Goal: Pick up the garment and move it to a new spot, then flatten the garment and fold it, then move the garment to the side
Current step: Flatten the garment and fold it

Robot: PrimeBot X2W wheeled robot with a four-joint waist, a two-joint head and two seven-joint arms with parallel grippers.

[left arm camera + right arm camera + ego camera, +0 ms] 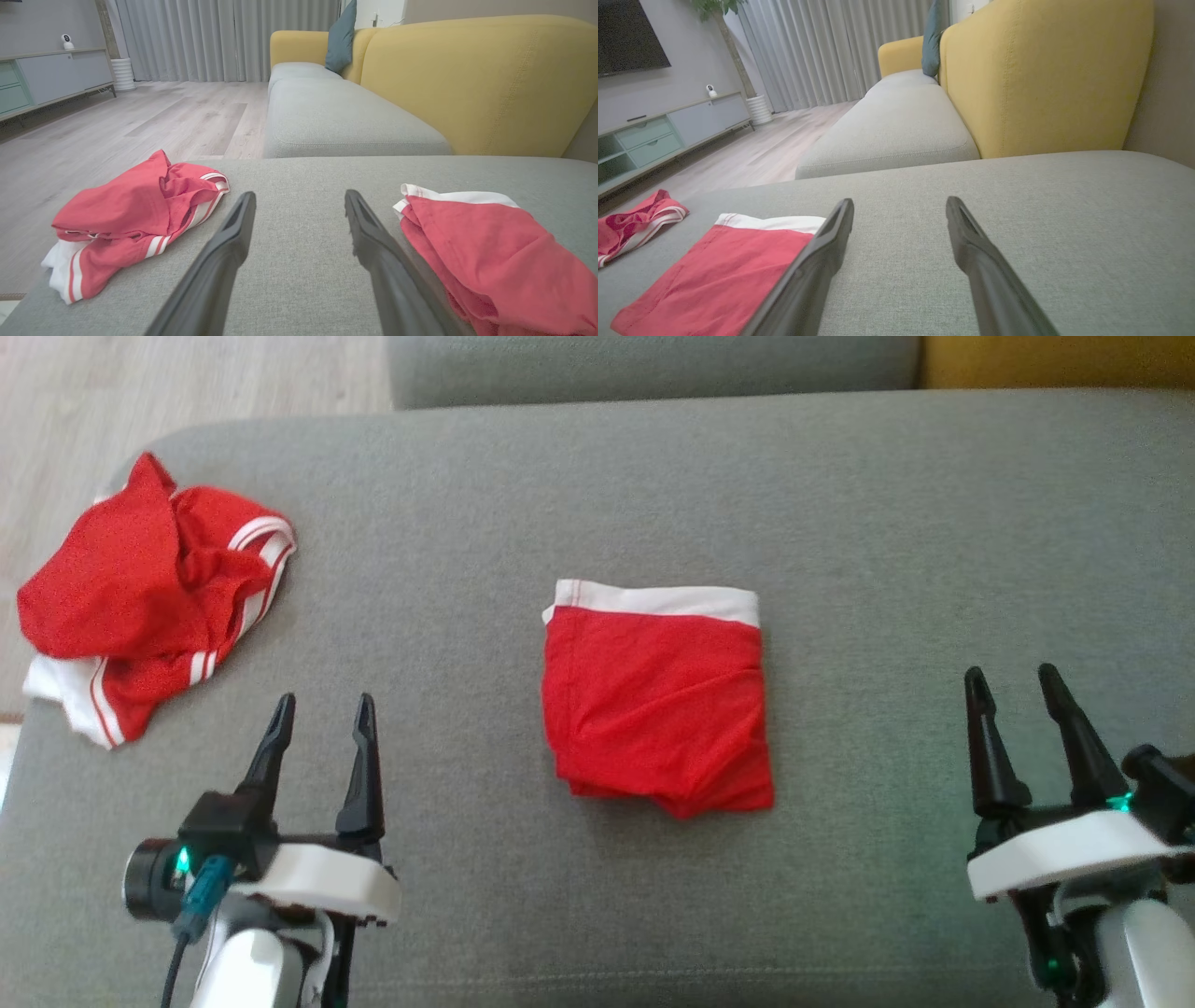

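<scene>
Left gripper (324,702): fingers spread wide, nothing between them, hanging over bare grey seat cushion (840,523) at lower left of the head view. Its own wrist view agrees: left gripper (300,196) with a clear gap and only fabric weave under it.

Right gripper (1011,672): also spread wide and empty, lower right of the head view, over bare cushion. Right wrist view matches (both dark fingers apart, cushion visible between them).

Folded garment (658,709): red with a white waistband, lying flat as a rough rectangle near the middle of the cushion, between the two grippers and apart from both. Waistband edge faces away from the robot. The near edge shows stacked layers, slightly uneven at one corner. In the left wrist view it sits just right of the fingers; in the right wrist view, left of them.

Crumpled garment (140,607): red with white stripes, bunched up at the far left corner of the cushion, well apart from the folded one.

Beyond: second grey seat (345,121), yellow sofa back (467,84), teal pillow (341,37), pale wood floor (140,116), grey curtains (210,37), low cabinet (46,74).
</scene>
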